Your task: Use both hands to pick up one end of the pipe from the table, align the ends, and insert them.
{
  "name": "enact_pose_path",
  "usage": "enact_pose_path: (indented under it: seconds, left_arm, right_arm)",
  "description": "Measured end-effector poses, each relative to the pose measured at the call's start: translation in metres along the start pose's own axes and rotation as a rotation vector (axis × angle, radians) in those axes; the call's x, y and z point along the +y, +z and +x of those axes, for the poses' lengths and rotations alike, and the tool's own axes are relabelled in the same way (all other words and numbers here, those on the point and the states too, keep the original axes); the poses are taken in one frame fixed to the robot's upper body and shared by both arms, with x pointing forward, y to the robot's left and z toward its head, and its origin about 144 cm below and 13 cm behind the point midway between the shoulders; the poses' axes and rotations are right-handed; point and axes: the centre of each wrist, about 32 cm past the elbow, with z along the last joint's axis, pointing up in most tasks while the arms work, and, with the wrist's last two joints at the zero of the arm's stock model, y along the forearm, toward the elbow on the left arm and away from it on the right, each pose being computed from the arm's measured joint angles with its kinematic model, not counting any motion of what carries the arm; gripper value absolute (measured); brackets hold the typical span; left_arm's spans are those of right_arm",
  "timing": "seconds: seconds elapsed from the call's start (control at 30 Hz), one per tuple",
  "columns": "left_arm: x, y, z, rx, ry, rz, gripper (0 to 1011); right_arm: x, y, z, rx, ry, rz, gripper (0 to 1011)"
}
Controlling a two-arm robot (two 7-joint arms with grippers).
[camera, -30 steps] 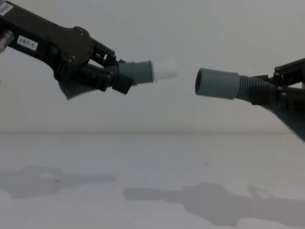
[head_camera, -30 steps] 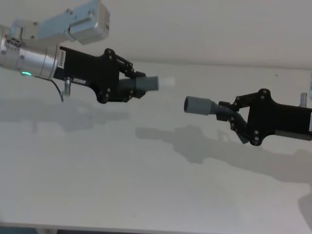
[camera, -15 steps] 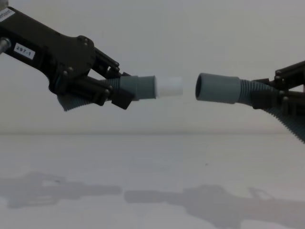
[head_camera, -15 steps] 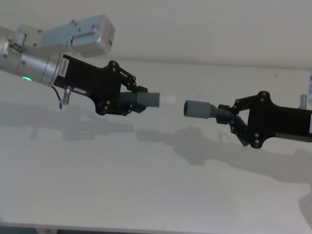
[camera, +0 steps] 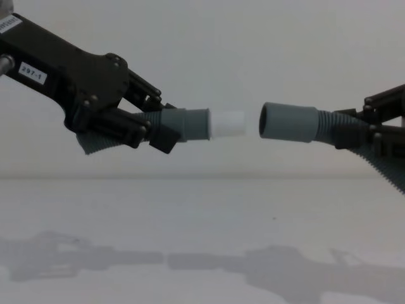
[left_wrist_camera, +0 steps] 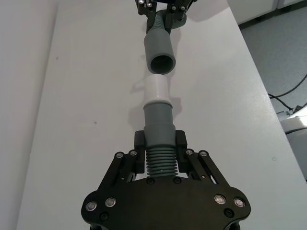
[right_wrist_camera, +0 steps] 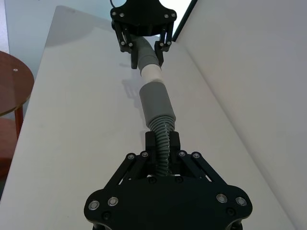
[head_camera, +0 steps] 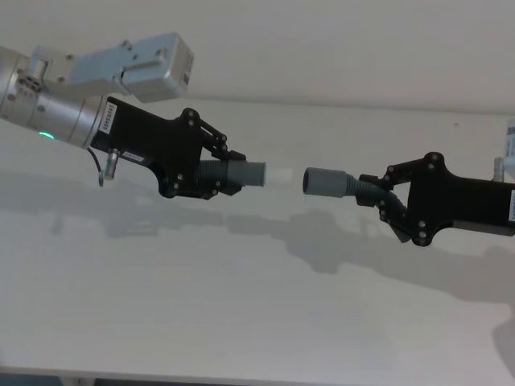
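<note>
Alignment is taking place above the table (head_camera: 241, 322). Left gripper (head_camera: 216, 167) is clamping the pipe piece with the white spigot (camera: 226, 125); right gripper (head_camera: 385, 197) is clamping the socket cuff (camera: 288, 122) piece. Ends are facing, just apart. Next: straight coaxial closing.

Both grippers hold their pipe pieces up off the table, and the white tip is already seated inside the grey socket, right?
Not seated: the chest view shows a gap between the white tip and the grey socket. Left gripper and right gripper do hold both pieces above the table.
</note>
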Motion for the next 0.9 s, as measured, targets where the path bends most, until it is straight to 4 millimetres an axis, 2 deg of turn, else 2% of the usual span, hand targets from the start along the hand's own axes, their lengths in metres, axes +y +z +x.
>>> enact_pose_path:
  seconds: [0.9]
  left_arm:
    - [-0.013, 0.004, -0.005, 0.033, 0.009, -0.002, 354]
  right_arm:
    - [-0.001, -0.001, -0.005, 0.015, -0.045, -0.019, 156]
